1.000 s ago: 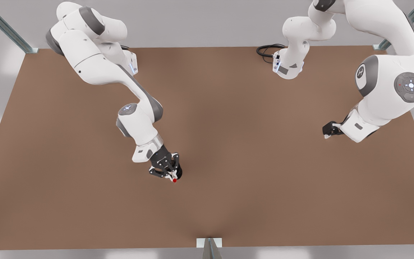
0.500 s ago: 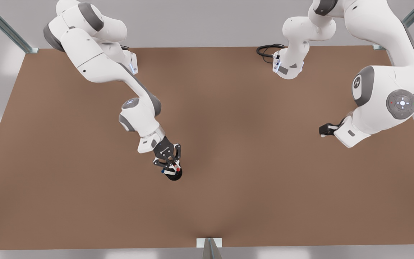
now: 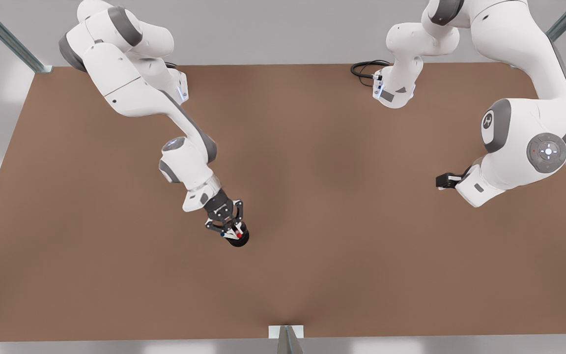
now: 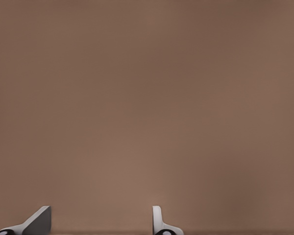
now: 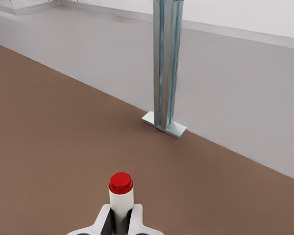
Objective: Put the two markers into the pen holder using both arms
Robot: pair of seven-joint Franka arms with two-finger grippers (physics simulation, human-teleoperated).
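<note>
Standing in pen holder [image 3: 238, 240]: the blue marker.

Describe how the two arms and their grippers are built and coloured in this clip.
Both are glossy white jointed arms with grey joint covers. The arm on the front view's right bears a round grey cap with small lights; a black cable coils by its base. The right gripper is black with an open framework; the left gripper has pale grey fingers.

The right pincer [image 3: 231, 229] crowds the pen holder [image 3: 239, 240], its fingers shut around the red-capped marker [image 5: 121, 192] just above the mouth. The tabletop [image 3: 322, 187] between it and the left pincer [image 3: 441, 181], fingers spread, lies bare and passable.
</note>
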